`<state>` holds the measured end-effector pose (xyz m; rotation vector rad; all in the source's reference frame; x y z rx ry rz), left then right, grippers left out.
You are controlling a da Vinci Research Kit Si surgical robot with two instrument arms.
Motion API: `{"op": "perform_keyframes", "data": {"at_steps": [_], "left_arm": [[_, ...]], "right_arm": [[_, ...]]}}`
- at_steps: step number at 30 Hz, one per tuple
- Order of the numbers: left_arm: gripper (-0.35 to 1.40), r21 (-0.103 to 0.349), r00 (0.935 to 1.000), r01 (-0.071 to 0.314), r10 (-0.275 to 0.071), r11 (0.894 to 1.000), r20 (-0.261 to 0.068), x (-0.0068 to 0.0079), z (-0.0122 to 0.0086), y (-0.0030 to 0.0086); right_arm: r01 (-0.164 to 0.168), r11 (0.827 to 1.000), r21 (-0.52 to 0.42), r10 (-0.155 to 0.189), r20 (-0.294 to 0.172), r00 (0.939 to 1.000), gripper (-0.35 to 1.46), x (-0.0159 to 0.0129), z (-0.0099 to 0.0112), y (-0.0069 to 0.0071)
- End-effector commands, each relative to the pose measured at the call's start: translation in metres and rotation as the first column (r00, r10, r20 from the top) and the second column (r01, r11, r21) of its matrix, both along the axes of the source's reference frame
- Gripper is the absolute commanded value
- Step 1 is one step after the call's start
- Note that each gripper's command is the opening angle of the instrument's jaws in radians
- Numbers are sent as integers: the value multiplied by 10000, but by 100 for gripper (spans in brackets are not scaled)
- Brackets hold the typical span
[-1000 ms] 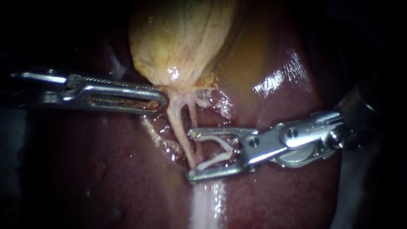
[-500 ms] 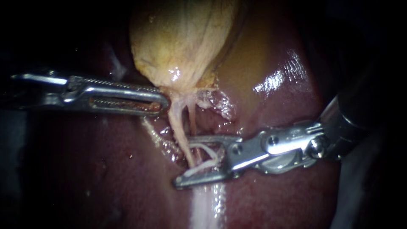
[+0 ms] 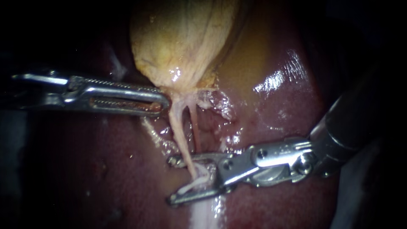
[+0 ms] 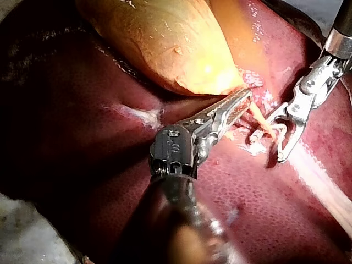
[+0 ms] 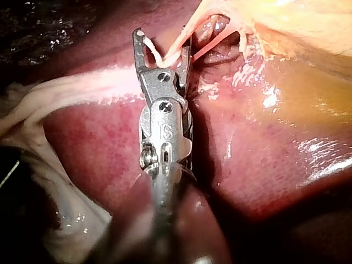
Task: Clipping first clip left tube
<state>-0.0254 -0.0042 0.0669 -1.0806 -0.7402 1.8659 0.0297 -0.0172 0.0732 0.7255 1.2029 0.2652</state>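
Note:
The yellow gallbladder (image 3: 182, 42) lies on the dark red liver (image 3: 275, 106). Two thin tubes run down from its neck: the left tube (image 3: 180, 135), pale and thicker, and the right tube (image 3: 194, 127), thin and pink. My left instrument (image 3: 163, 101) has its jaws shut on the tissue at the gallbladder's neck, also seen in the left wrist view (image 4: 242, 102). My right instrument (image 3: 171, 180) carries a white clip (image 3: 195, 180). Its jaws stand wide apart, one on each side of the left tube's lower end. The right wrist view shows my right instrument (image 5: 162, 37) with the clip (image 5: 153, 54) astride that tube.
A pale white band of tissue (image 3: 205, 212) runs down the liver from below the right instrument's jaws. Frayed whitish tissue (image 3: 220, 104) lies right of the tubes' upper ends. Wet glare marks the liver's right side (image 3: 280, 76).
My right instrument has moved left and down. Its jaws, with the clip, now reach past the left tube, lower on it. My left instrument has stayed still.

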Motion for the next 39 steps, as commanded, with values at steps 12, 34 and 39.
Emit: {"op": "perform_keyframes", "data": {"at_steps": [12, 34, 39], "left_arm": [[-35, -8, 10000, 35, -35, 10000, -28, -2, 1, 0], [-35, -11, 10000, 27, -27, 10000, -24, -1, 3, 1], [-35, -11, 10000, 24, -24, 10000, -22, -1, 3, 1]], "right_arm": [[-49, 9991, 423, 43, 137, 9999, 34, 1, 9, 5], [137, 9950, 988, -223, 868, 9960, -35, -11, 10, 10], [157, 9950, 982, -245, 888, 9957, -35, -10, 10, 9]]}}
